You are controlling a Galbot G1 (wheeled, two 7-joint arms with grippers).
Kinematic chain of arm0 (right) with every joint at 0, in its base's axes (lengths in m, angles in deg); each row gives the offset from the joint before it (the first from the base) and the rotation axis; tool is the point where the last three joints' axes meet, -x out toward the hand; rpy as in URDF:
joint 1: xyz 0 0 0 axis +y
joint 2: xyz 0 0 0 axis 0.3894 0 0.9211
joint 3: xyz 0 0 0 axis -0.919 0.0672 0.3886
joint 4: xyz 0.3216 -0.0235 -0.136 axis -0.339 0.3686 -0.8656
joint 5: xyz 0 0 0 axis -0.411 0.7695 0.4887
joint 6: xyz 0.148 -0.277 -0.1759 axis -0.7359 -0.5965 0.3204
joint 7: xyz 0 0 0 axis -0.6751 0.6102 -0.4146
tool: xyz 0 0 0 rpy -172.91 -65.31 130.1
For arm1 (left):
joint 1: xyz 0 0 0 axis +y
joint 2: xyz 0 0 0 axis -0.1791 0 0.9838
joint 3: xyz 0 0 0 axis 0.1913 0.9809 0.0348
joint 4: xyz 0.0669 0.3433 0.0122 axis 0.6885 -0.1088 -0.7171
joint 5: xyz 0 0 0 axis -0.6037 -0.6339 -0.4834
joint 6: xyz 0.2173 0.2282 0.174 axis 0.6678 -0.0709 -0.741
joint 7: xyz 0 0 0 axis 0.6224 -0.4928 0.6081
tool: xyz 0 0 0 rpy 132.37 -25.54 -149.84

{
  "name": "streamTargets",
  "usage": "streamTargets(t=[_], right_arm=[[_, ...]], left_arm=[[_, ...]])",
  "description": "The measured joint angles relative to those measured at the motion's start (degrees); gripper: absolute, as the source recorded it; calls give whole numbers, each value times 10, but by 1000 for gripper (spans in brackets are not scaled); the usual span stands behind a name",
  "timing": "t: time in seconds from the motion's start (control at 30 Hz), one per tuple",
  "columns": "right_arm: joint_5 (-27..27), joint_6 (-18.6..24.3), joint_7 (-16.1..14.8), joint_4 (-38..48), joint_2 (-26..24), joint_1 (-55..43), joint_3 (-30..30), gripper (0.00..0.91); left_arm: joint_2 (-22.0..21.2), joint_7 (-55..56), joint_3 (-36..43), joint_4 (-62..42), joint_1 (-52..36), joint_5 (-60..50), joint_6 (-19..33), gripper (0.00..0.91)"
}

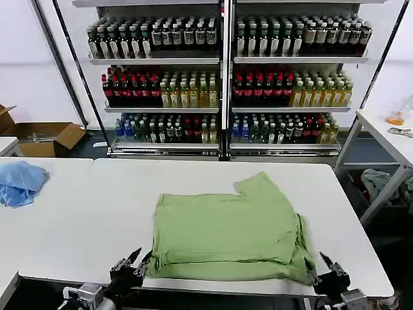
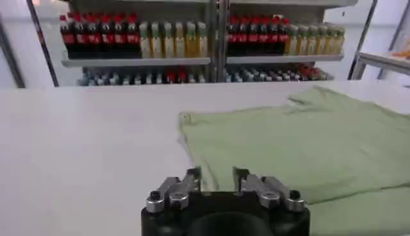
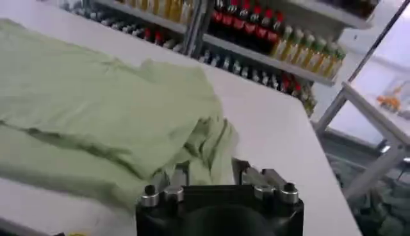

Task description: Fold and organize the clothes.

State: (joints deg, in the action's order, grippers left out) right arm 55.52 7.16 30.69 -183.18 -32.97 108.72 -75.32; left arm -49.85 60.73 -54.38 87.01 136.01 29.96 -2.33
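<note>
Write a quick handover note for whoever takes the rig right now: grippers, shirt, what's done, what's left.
Left gripper: open, at the near table edge by the shirt's near-left corner, holding nothing.
Right gripper: open, at the near-right corner, empty.
Shirt: on the table, partly folded into a rough rectangle, one sleeve sticking out at the far side, right edge bunched.
Left to do: finish the folds and tidy it.

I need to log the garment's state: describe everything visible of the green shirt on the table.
The light green shirt is soft, thin fabric, lying flat on the white table near its front edge, already folded over into a rough rectangle. One sleeve sticks out toward the shelves; the edge on the robot's right is bunched in loose wrinkles. No print or buttons show. The left gripper and right gripper sit open at its front corners, not gripping it.
</note>
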Motion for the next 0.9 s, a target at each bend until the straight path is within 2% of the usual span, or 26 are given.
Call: streamTargets(t=[0.17,0.47,0.67,0.9], right_arm=[[-34,-3,18,34,-7,-83,32,907],[-97,-21,42,145,-2,-281,134,907],[-137,-39,47,235,14,-410,203,907],[-157,-49,44,341,43,-528,270,907]], left_arm=[[2,6,8,-26,-44,10,-1,907],[-11,15,52,-130,-191,18,-17,907],[-22,21,96,-217,-296,12,-31,907],[-36,26,143,-314,-397,9,-43,907]])
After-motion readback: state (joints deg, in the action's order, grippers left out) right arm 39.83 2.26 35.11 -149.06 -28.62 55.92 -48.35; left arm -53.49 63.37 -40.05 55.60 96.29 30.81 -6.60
